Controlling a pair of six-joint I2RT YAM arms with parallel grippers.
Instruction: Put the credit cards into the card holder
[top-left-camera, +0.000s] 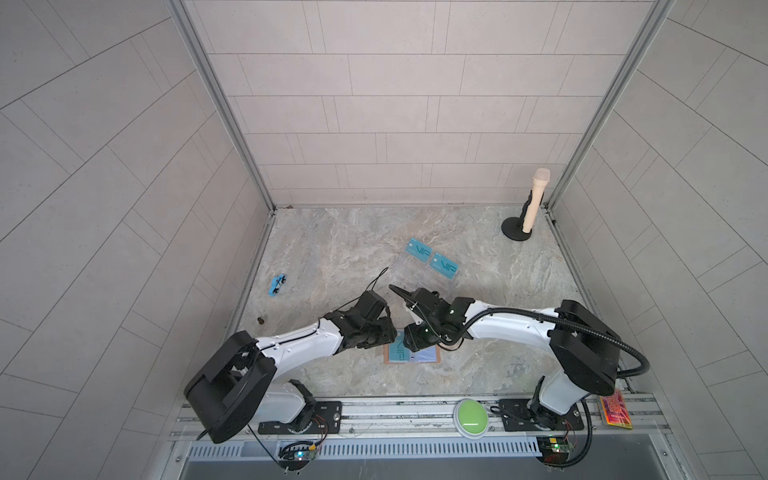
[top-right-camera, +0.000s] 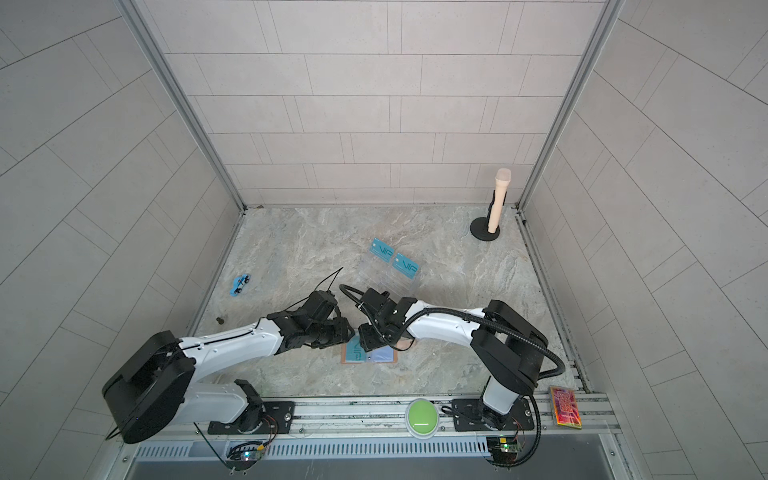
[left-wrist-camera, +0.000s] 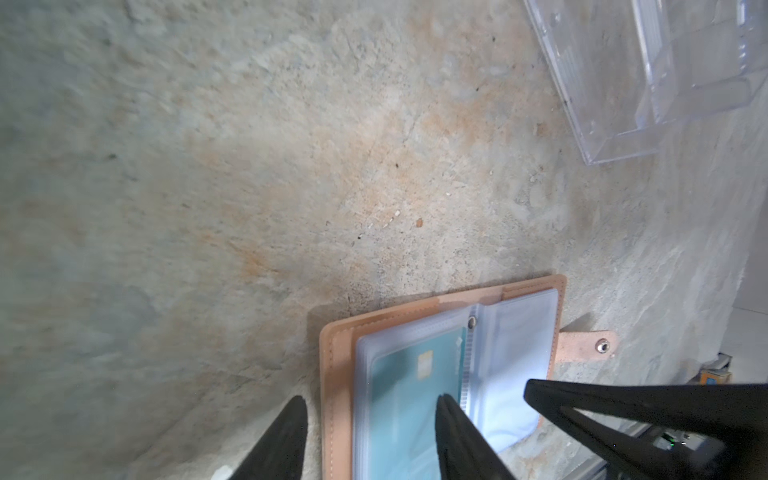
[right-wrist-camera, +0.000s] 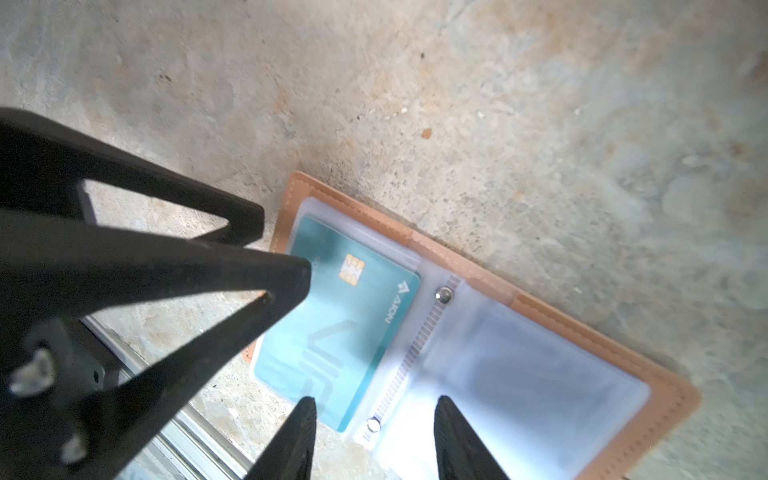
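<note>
Marbled tabletop (top-left-camera: 332, 249): we find the card holder (left-wrist-camera: 337, 374) spread flat at six o'clock, pockets bared for loading, one teal card (right-wrist-camera: 345, 332) lodged inside; left gripper (left-wrist-camera: 371, 399) and right gripper (right-wrist-camera: 375, 400) hover parted and empty; spare cards (top-left-camera: 444, 266) wait at twelve.

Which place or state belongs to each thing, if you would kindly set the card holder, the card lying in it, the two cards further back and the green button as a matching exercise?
Things
1. card holder
2. credit card with its chip showing
3. two other credit cards
4. green button

Places or states
A. on the front rail
B. propped on the clear stand
C. lying open on the table
D. on a page of the open holder

Pairs: 1-C, 2-D, 3-B, 4-A
</note>
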